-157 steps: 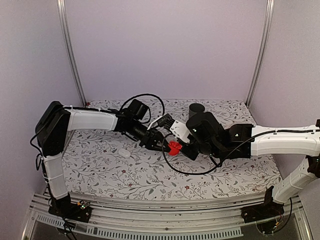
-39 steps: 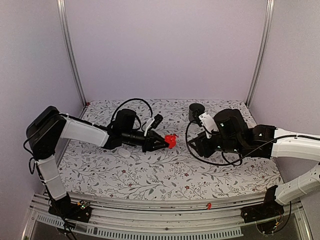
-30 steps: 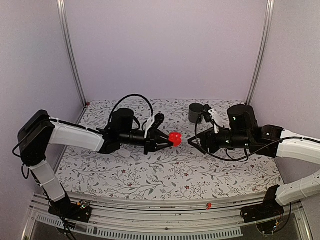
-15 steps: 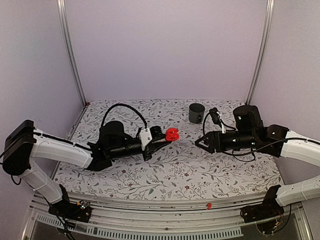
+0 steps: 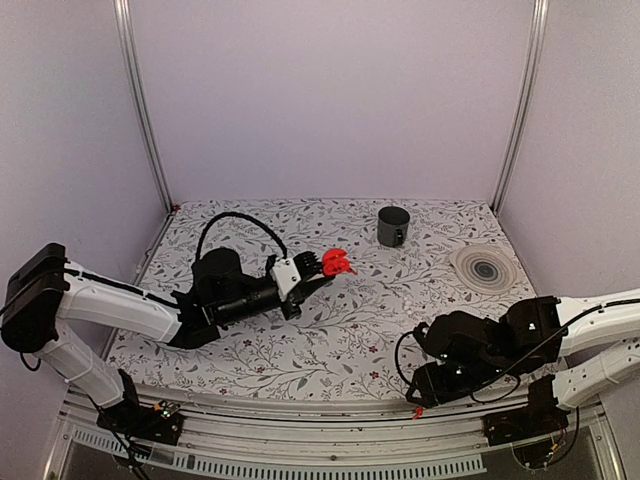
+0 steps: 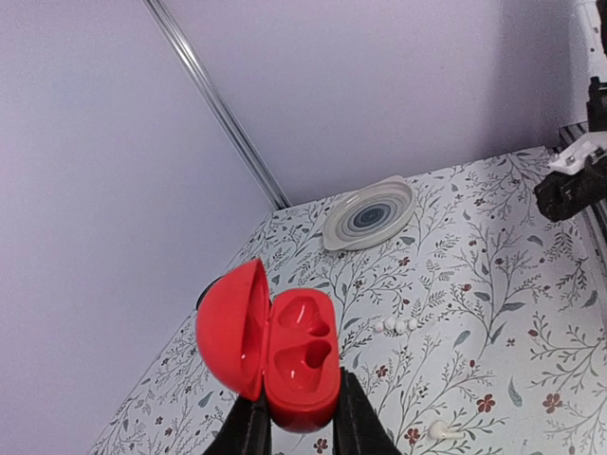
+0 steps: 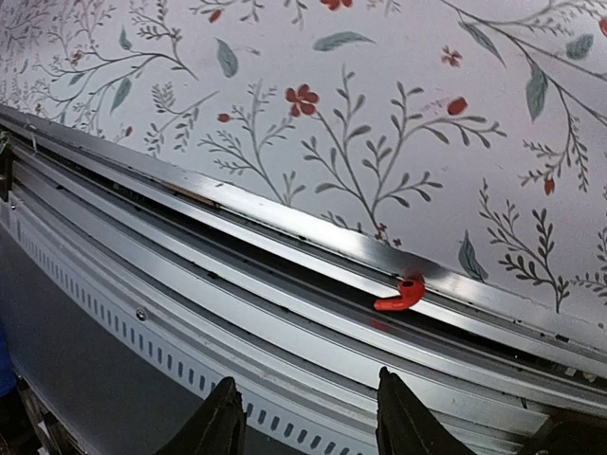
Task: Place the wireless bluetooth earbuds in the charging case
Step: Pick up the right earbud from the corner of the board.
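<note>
As the left claw [image 6: 302,424] pinches it, the charging case [image 6: 302,365] gapes.

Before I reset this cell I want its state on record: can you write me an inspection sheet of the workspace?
Surface: floral-print table cover, flat.
Job's things: red charging case held in the air, lid open, both hollows empty; red earbud lying on the metal rail at the table's near edge.
Clutter: grey mug; ringed plate; small white bits on the cover.
Pincers: left pincer shut on the case; right pincer open, near the earbud, holding nothing.
Cables: black cable looping over the left arm.
Surroundings: plain lilac walls, metal posts.
</note>
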Controlling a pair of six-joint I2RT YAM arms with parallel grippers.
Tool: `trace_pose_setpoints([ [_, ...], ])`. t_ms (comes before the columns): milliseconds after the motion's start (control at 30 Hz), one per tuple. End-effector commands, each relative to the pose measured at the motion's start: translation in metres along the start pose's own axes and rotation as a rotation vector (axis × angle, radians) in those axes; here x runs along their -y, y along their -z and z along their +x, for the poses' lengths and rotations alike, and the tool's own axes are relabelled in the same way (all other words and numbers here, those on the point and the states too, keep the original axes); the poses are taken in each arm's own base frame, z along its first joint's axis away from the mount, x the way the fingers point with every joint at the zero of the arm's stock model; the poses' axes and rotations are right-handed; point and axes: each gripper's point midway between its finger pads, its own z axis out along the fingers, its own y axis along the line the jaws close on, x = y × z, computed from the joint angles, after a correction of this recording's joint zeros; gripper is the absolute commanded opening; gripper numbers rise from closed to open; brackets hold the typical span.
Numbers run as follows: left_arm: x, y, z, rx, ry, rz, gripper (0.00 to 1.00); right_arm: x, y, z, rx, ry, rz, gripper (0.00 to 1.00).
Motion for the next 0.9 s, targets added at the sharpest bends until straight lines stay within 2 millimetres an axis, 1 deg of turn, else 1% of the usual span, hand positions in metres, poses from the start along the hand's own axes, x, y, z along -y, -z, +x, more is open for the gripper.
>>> trace_pose_setpoints([
  [0, -0.007, 0.003, -0.013, 0.045, 0.041, -0.039, 0.00, 0.043, -0.006, 0.022, -0.033, -0.170, 0.184, 0.48],
  [167, -0.007, 0.001, -0.013, 0.039, 0.046, -0.039, 0.00, 0.049, -0.019, 0.035, -0.068, -0.193, 0.182, 0.47],
  [267, -0.008, 0.003, -0.012, 0.037, 0.049, -0.046, 0.00, 0.053, -0.022, 0.038, -0.071, -0.191, 0.174, 0.47],
  [433, -0.009, 0.008, -0.008, 0.039, 0.063, -0.065, 0.00, 0.047, -0.025, 0.035, -0.067, -0.133, 0.159, 0.47],
  [533, -0.010, 0.007, -0.006, 0.039, 0.069, -0.064, 0.00, 0.045, -0.028, 0.031, -0.053, -0.087, 0.179, 0.47],
  [700, -0.009, 0.005, -0.004, 0.030, 0.078, -0.062, 0.00, 0.044, -0.043, 0.031, -0.064, -0.042, 0.204, 0.41],
  [767, -0.010, 0.005, -0.003, 0.026, 0.081, -0.063, 0.00, 0.042, -0.049, 0.027, -0.053, -0.023, 0.217, 0.39],
  [867, -0.011, 0.004, -0.002, 0.023, 0.085, -0.066, 0.00, 0.040, -0.056, 0.019, -0.025, -0.008, 0.224, 0.38],
])
